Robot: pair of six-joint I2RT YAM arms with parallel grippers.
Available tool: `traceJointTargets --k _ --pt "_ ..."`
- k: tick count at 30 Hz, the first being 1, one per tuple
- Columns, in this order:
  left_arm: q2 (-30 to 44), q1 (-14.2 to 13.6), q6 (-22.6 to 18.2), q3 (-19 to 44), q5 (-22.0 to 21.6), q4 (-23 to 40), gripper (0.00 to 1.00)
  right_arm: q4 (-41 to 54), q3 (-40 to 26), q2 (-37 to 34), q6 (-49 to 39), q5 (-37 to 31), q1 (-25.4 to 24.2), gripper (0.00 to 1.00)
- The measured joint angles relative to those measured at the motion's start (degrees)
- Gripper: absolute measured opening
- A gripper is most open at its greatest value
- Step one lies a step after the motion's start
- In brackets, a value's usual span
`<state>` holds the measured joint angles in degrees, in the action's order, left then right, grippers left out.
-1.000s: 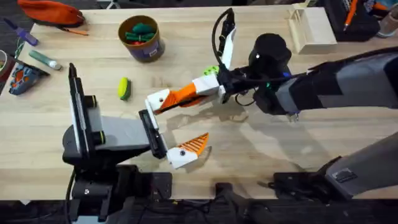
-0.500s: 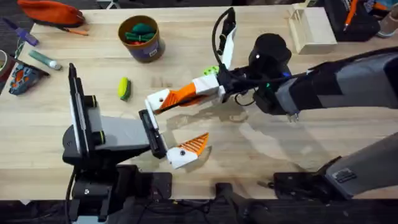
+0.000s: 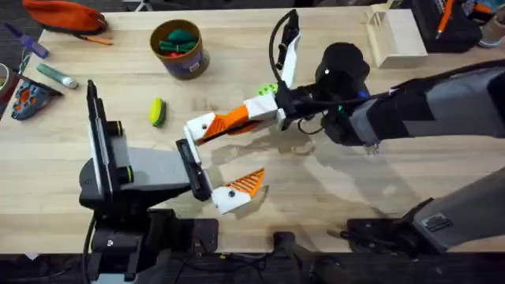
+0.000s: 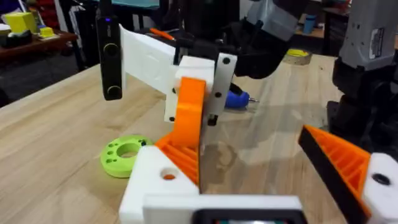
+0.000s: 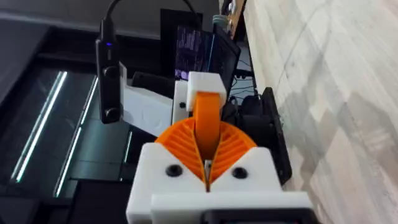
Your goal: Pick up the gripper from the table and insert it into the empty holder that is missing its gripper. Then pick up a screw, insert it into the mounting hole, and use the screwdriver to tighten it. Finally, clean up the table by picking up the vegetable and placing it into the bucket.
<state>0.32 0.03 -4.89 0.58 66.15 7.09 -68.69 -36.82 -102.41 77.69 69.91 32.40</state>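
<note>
My right gripper (image 3: 252,113) reaches in from the right and is shut on the orange gripper (image 3: 233,120), whose far end meets the white holder (image 3: 199,127), the upper jaw of my left arm. In the left wrist view the orange gripper (image 4: 189,109) stands upright over the holder (image 4: 155,183). My left gripper (image 3: 221,158) is open, its other finger (image 3: 241,188) carrying an orange ribbed pad. The blue screwdriver (image 4: 236,99) lies behind the right gripper. The yellow-green vegetable (image 3: 158,111) lies left of centre, and the tan bucket (image 3: 180,49) stands behind it.
A green round disc with holes (image 3: 270,88) lies beside the right gripper. A pale wooden rack (image 3: 394,35) stands at the back right. An orange pouch (image 3: 63,14) and small tools lie at the far left. Bare tabletop (image 3: 331,189) lies at the front centre.
</note>
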Motion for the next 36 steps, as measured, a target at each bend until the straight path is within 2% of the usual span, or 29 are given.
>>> traceJointTargets --k 14,15,21,23,36 --pt "0.0 0.0 0.0 0.0 0.0 0.0 0.987 0.0 0.0 0.0 0.0 0.0 0.0 0.008" --pt "0.0 0.0 0.0 0.0 0.0 0.0 0.987 0.0 0.0 0.0 0.1 0.0 0.0 0.048" --pt "0.0 -0.1 0.0 0.0 0.5 0.0 0.986 0.1 0.0 0.0 -0.1 -1.7 0.3 0.885" --pt "0.0 -0.1 0.0 0.0 0.5 0.0 0.988 0.1 0.0 0.0 -0.1 -1.8 0.4 0.925" --pt "0.0 -0.1 0.0 0.0 0.5 0.0 0.987 0.5 0.0 0.0 -0.6 -2.6 0.3 0.928"
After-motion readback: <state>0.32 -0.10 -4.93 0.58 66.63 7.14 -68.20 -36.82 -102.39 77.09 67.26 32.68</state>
